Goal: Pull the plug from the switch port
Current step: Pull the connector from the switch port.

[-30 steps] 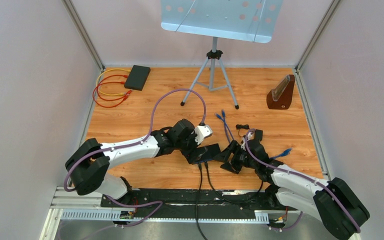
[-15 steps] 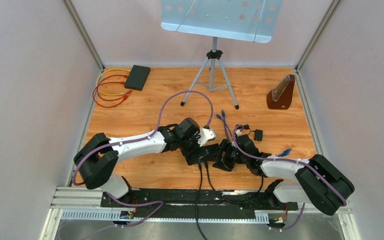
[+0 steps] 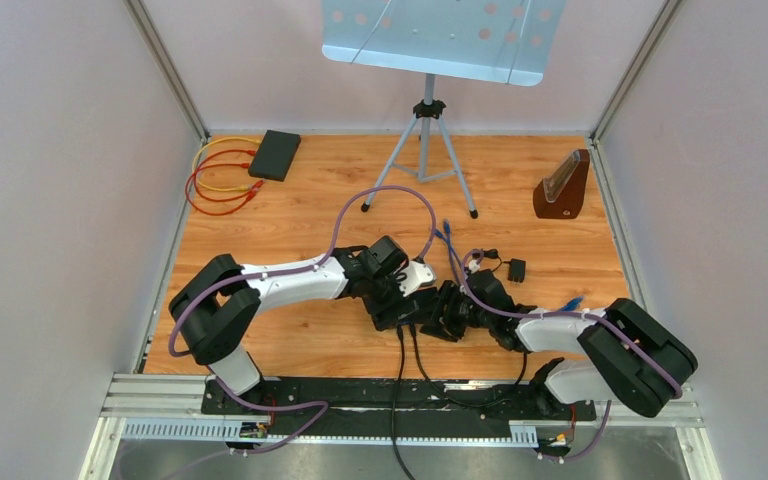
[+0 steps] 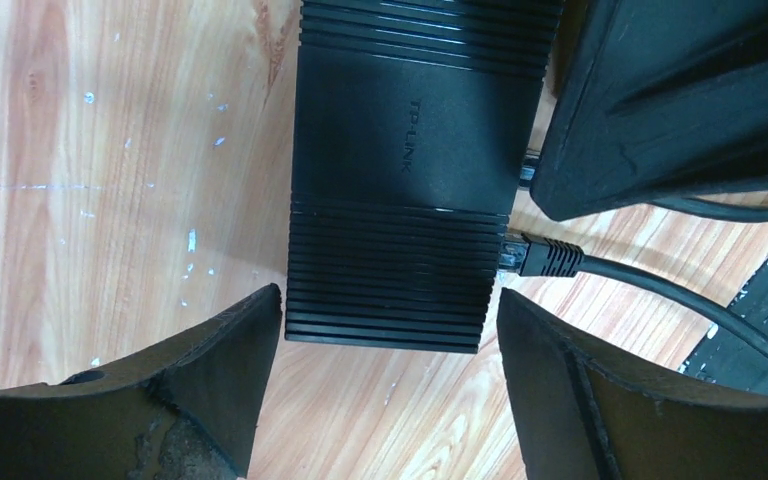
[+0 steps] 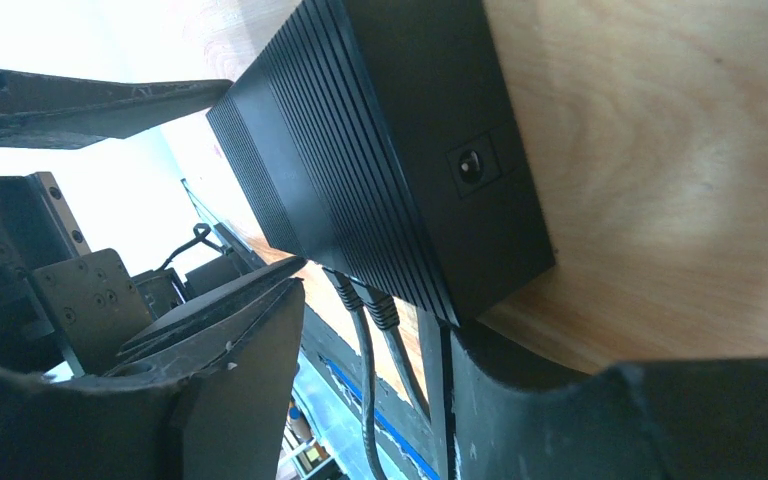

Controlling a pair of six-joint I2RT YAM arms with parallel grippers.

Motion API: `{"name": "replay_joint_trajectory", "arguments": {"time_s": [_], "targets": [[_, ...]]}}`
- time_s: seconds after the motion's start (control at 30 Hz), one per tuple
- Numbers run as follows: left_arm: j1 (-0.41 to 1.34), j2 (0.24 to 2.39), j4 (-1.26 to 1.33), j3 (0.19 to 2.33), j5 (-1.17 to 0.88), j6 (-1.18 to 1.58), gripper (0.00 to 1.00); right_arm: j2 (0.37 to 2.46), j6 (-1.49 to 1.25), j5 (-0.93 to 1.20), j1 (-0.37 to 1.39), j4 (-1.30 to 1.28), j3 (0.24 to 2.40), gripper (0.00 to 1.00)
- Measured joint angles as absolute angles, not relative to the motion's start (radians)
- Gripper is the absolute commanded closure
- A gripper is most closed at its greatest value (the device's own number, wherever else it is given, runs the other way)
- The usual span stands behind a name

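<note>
The black TP-LINK switch [image 4: 410, 150] lies on the wooden table, mostly covered by both grippers in the top view [image 3: 398, 320]. Two black plugs sit in its near side; one plug [image 4: 540, 258] shows in the left wrist view, both [image 5: 382, 312] in the right wrist view. My left gripper [image 4: 388, 310] is open, its fingers either side of the switch's end. My right gripper [image 5: 370, 300] is open with the two plug cables [image 5: 365, 390] between its fingers, not touching them. In the top view the left gripper [image 3: 392, 298] and right gripper [image 3: 440, 312] meet over the switch.
A music stand tripod [image 3: 425, 140] stands at the back. A second black box [image 3: 274, 155] with yellow and red cables lies back left. A wooden wedge [image 3: 563, 187] is back right. Blue cables [image 3: 447, 240] and a small black adapter [image 3: 516, 269] lie behind the right gripper.
Both arms have closed in on the switch: the left gripper came down over it, the right gripper moved left up to its plug side.
</note>
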State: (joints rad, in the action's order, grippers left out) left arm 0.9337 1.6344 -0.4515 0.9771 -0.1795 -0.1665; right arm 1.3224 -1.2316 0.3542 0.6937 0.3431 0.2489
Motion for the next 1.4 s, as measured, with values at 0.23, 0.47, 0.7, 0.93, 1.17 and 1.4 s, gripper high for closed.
{"name": "replay_joint_trajectory", "arguments": {"time_s": [0.23,0.47,0.7,0.93,1.17,1.4], "targets": [[0.934,1.675,-0.473,1.01,-0.191,-0.176,0.35,1.368,-1.256,0.347,0.709,0.39,0.252,0.62],[0.934,1.686,-0.487,1.025,-0.194,-0.183,0.38,1.386,-1.305,0.289,0.739,0.461,0.226,0.6],[0.927,1.686,-0.492,1.025,-0.193,-0.189,0.41,1.441,-1.364,0.274,0.742,0.584,0.199,0.71],[0.922,1.686,-0.496,1.025,-0.192,-0.191,0.43,1.476,-1.385,0.271,0.743,0.661,0.182,0.82],[0.922,1.685,-0.494,1.025,-0.194,-0.192,0.45,1.446,-1.364,0.251,0.746,0.603,0.189,0.68],[0.922,1.685,-0.49,1.025,-0.196,-0.192,0.47,1.42,-1.343,0.232,0.749,0.565,0.199,0.92]]}}
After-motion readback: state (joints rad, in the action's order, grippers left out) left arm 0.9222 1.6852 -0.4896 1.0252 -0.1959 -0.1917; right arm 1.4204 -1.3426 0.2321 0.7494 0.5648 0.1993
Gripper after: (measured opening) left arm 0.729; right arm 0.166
